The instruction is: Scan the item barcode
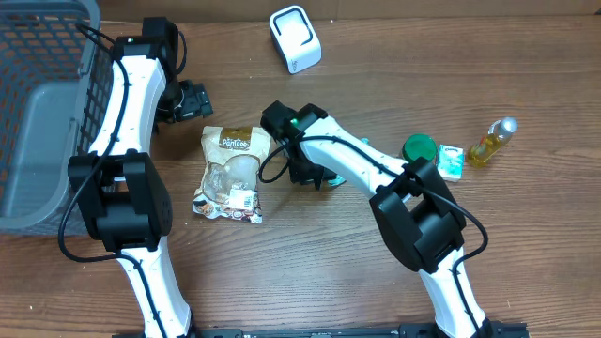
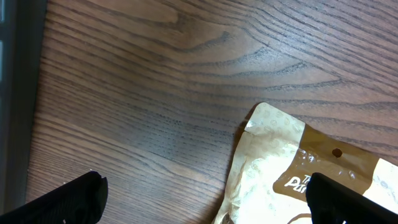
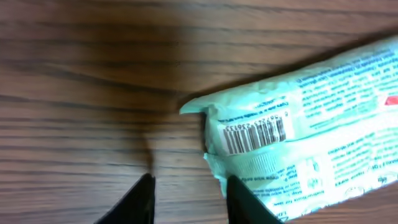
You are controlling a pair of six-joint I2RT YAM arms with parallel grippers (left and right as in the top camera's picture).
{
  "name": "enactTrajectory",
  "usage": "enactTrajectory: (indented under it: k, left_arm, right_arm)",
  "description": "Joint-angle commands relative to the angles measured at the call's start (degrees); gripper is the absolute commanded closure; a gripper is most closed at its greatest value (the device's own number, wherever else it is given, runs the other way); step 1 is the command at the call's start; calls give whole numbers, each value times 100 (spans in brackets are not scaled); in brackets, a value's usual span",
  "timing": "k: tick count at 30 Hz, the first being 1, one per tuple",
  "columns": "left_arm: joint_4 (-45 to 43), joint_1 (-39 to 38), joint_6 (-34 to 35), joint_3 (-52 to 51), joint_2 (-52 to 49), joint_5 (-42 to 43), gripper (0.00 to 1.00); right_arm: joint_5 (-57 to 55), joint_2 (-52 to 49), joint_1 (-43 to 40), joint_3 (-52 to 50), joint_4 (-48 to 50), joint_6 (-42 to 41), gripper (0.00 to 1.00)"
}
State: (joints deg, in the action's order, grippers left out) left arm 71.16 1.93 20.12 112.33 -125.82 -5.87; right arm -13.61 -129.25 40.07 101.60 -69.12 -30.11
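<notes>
A teal-and-white packet (image 3: 311, 143) lies flat on the wooden table with its barcode (image 3: 255, 135) facing up. My right gripper (image 3: 189, 202) hangs low over the packet's left end, open, with only bare wood between its fingers. The right fingertip (image 3: 245, 202) overlaps the packet's edge. From overhead only a sliver of the packet (image 1: 331, 180) shows beside the right gripper (image 1: 315, 176). My left gripper (image 1: 192, 99) is wide open above the top corner of a brown snack pouch (image 1: 233, 174), also seen as the pouch (image 2: 292, 168) in the left wrist view. A white scanner (image 1: 295, 38) stands at the back.
A grey basket (image 1: 38, 113) fills the left edge of the table. To the right lie a green lid (image 1: 420, 147), a small teal box (image 1: 451, 161) and a yellow bottle (image 1: 493, 141).
</notes>
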Motion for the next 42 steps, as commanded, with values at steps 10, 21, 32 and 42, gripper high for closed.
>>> enactTrajectory:
  k: [10,21,32,42]
  left_arm:
    - [11,31,-44,63,0,-68,0]
    - [11,31,-44,63,0,-68,0]
    - [11,31,-44,63,0,-68,0]
    - [11,31,-44,63,0,-68,1]
  right_arm:
    - [1062,-2,-46,-9,227,-33,70]
    - [693,-4,-46,-9,1792,-13,93]
    - [-81,-11,-46,-133,1832,-13,92]
    - [-629,-11,-83,-461,1635,-15,88]
